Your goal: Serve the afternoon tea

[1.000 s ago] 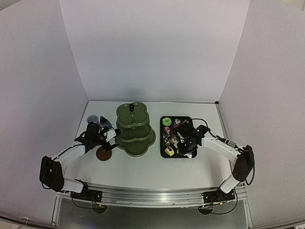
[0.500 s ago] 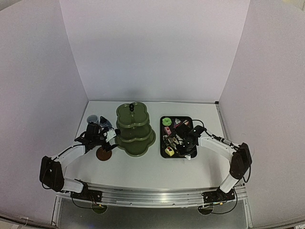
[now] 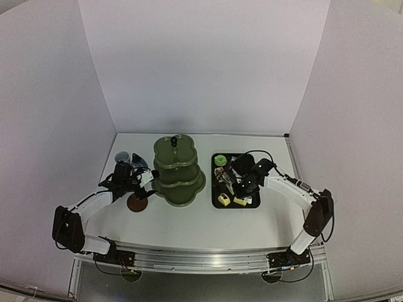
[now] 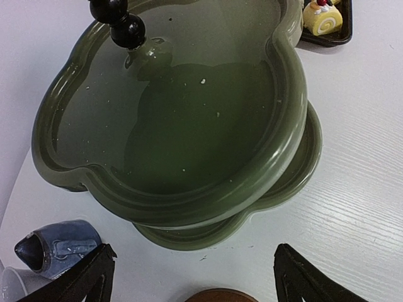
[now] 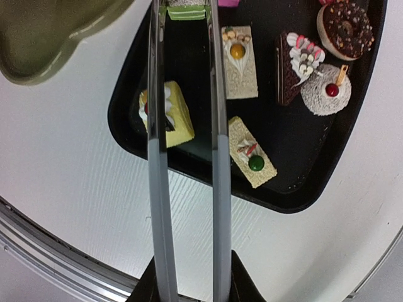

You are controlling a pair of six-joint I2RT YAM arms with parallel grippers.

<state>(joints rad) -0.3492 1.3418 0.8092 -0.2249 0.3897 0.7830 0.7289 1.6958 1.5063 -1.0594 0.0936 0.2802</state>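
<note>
Left gripper [image 4: 195, 261] released above a brown saucer [image 4: 220, 294] at bottom centre, blue pot [image 4: 60, 245] lower left, green stand [image 4: 189, 126] beyond, right gripper [image 5: 192, 284] clenched on tongs [image 5: 217, 157], blades crossing a yellow cake [image 5: 176, 119], tips perhaps pinching a green cake [image 5: 187, 11] at top, other cakes [image 5: 242, 63] on black tray [image 5: 302, 157].

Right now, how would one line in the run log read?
left gripper: jaws open, above brown saucer | right gripper: jaws shut on tongs, over black tray | cakes: on tray | stand: no cakes visible
</note>
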